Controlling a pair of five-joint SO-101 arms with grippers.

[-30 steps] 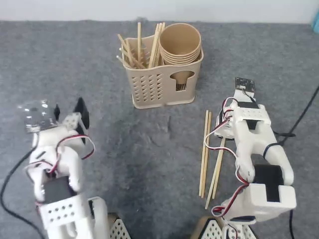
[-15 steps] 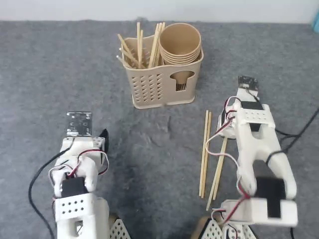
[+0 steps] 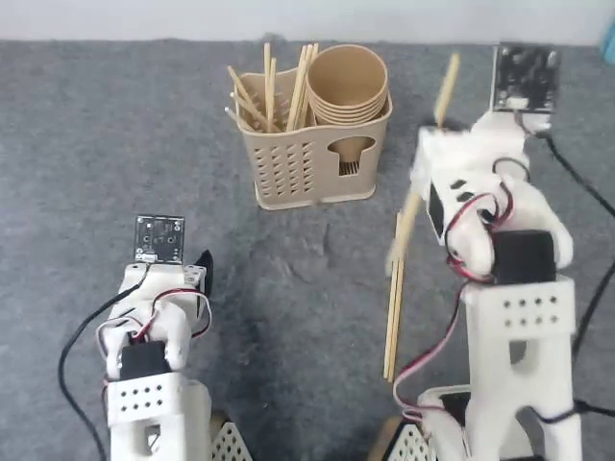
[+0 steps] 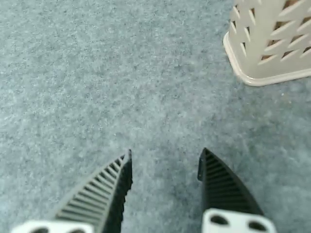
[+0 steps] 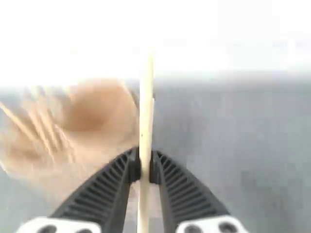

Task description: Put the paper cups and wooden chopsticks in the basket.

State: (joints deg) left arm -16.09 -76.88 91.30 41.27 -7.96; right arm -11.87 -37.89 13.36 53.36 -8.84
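**Item 1. Right gripper** (image 5: 144, 167): up off the table, to the right of the basket. Jaws pinched narrow on two wooden chopsticks (image 3: 437, 115), gripped partway along. Sticks are tilted in the high view, long ends pointing fwd past the basket's right side.

**Item 2. Basket** (image 3: 312, 173): beige, perforated, far centre of the grey carpet (image 3: 115, 125). Nested stack of paper cups (image 3: 348, 77) in its right side, bundle of chopsticks (image 3: 261, 96) standing in its left.

**Item 3. Loose chopsticks** (image 3: 392, 307): approx. two, side by side on the carpet, betw. basket and right arm base. Not yet binned.

**Item 4. Left gripper** (image 4: 165, 165): low over bare carpet, near-left of the basket. Fingers part open, nothing betw. them.

**Step in hand (est.):** carry the held sticks to the basket's left side.

**Rec.:**
- Bring the lower tips over the opening.
- Tilt the sticks nearer upright.
- Keep clear of the cup stack and the standing sticks.
- Release only w/ the tips inside the rim, else they may glance off and drop outside.
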